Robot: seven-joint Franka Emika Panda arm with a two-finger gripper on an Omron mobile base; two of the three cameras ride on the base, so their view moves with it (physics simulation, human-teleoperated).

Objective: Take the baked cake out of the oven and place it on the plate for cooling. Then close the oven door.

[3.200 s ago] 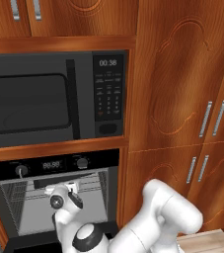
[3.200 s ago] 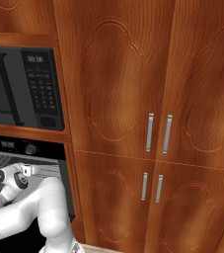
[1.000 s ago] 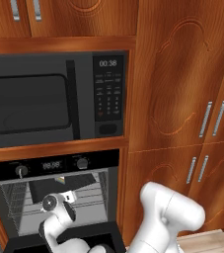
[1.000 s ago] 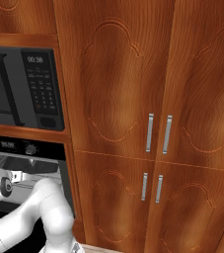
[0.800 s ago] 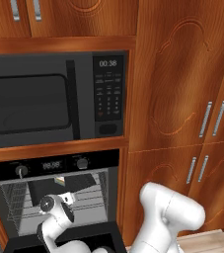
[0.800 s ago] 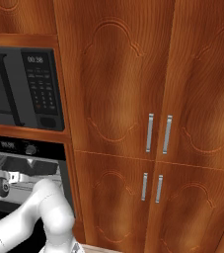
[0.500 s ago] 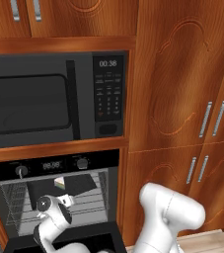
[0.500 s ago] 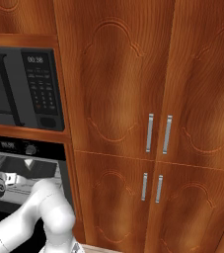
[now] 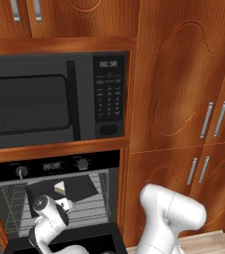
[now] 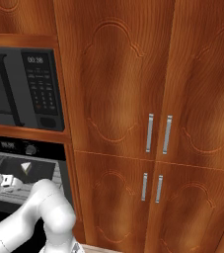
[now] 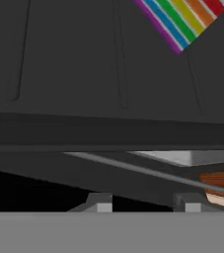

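The oven (image 9: 49, 166) stands with its cavity exposed and the oven door (image 9: 94, 240) folded down at the bottom. On a rack inside lies a dark tray (image 9: 82, 186) carrying the cake (image 9: 59, 187), a wedge with rainbow layers (image 11: 182, 20), also seen from the right (image 10: 26, 168). My gripper (image 9: 63, 203) reaches into the cavity at the tray's front edge, just below the cake (image 10: 11, 181). In the hand view the gripper (image 11: 143, 203) has its tips apart, with the tray's front rim (image 11: 84, 131) just beyond them and nothing seen between. The plate is out of view.
A dark grey microwave (image 9: 39, 101) sits directly above the oven. Tall wooden cabinet doors (image 9: 183, 99) with silver handles run along the right. Wire racks (image 9: 99, 203) line the oven cavity, and the white arm (image 9: 171, 213) rises close to the lowered door.
The hand has sunk slightly and shifted left, closer to the tray's front edge. The cake and tray have stayed on the rack.
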